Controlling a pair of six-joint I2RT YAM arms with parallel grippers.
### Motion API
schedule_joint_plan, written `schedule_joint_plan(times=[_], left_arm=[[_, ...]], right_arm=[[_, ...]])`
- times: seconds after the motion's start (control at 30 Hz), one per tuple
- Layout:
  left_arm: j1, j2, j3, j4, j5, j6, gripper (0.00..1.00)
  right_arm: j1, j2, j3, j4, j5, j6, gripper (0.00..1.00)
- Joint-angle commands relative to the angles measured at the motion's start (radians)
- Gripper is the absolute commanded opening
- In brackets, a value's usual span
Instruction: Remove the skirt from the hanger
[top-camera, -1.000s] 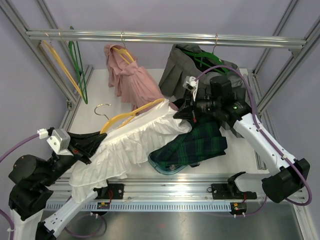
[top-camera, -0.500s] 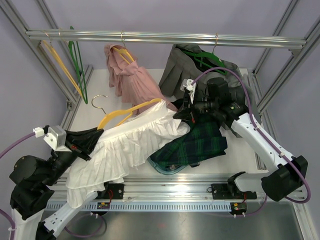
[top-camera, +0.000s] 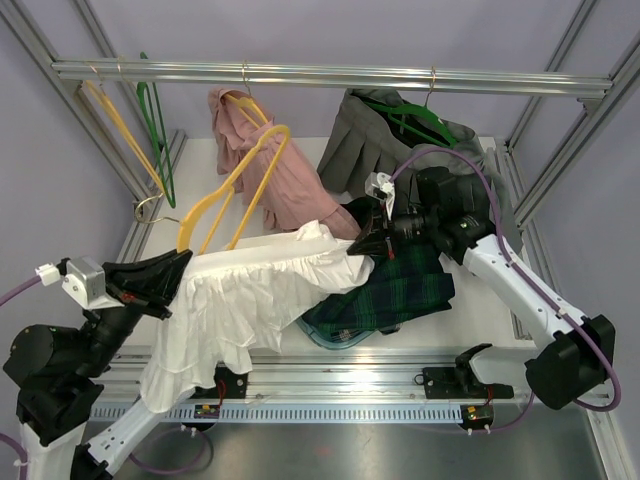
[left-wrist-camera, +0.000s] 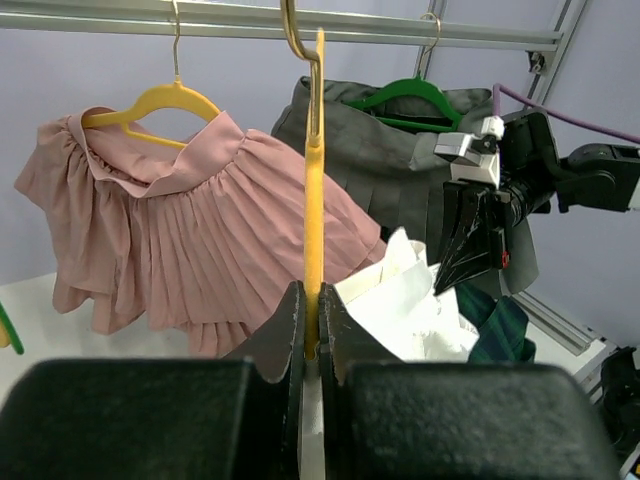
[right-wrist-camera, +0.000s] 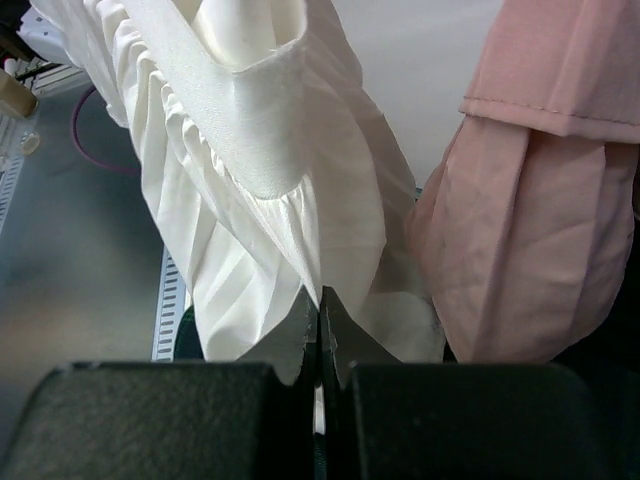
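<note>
My left gripper (top-camera: 186, 262) (left-wrist-camera: 312, 322) is shut on the lower end of a yellow hanger (top-camera: 235, 180) (left-wrist-camera: 313, 190). The hanger stands tilted up above the white pleated skirt (top-camera: 250, 290) (left-wrist-camera: 405, 300), with its hook (top-camera: 146, 209) at the left. Only by my left fingers does the hanger meet the skirt's edge. The skirt hangs stretched between both grippers. My right gripper (top-camera: 358, 245) (right-wrist-camera: 320, 300) is shut on a fold of the white skirt (right-wrist-camera: 260, 170) at its right end.
On the rail (top-camera: 330, 75) hang a pink skirt (top-camera: 265, 160) (right-wrist-camera: 530, 200) on a yellow hanger and a grey skirt (top-camera: 370, 140) on a green one. Empty yellow and green hangers (top-camera: 150, 130) hang at the left. A dark green plaid skirt (top-camera: 400, 290) lies on the table under my right arm.
The yellow hanger has swung up and left, out of the white skirt's waistband. My left gripper has drawn back to the left; the skirt is still stretched between the grippers.
</note>
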Motion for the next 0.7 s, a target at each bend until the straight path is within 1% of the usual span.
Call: schedule_joint_plan(times=[0.0,0.07,0.2,0.23,0.33,0.43,0.5,0.57,0.6,0.67], left_arm=[[0.001,0.004,-0.005,0.313,-0.092,-0.017,0.00],[0.001,0.021,-0.032,0.348,-0.066,-0.034,0.00],[0.001,0.077,-0.017,0.299,0.010,-0.014,0.00],[0.001,0.088,-0.013,0.286,0.057,0.010,0.00],[0.001,0.107,-0.008,0.238,0.111,0.066,0.00],[0.001,0.113,-0.011,0.206,0.135,0.121,0.00],[0.001,0.119,-0.011,0.190,0.128,0.151,0.00],[0.001,0.133,-0.008,0.170,0.155,0.214,0.00],[0.001,0.149,-0.005,0.167,0.161,0.230,0.00],[0.001,0.169,0.004,0.143,0.197,0.287,0.00]], right_arm=[[-0.009,-0.005,0.011,-0.056,0.090,-0.049,0.00],[0.000,-0.007,0.011,-0.046,0.092,-0.048,0.00],[0.002,-0.012,0.022,-0.029,0.105,-0.030,0.00],[0.002,-0.013,0.031,-0.024,0.102,-0.026,0.00],[0.003,-0.013,0.057,0.000,0.092,-0.030,0.00],[0.008,0.010,0.105,0.017,0.086,-0.040,0.00],[0.011,0.033,0.139,0.028,0.084,-0.049,0.00],[0.011,0.051,0.163,0.031,0.089,-0.057,0.03],[0.011,0.067,0.175,0.030,0.093,-0.065,0.07],[0.011,0.083,0.223,-0.018,0.092,-0.112,0.18]])
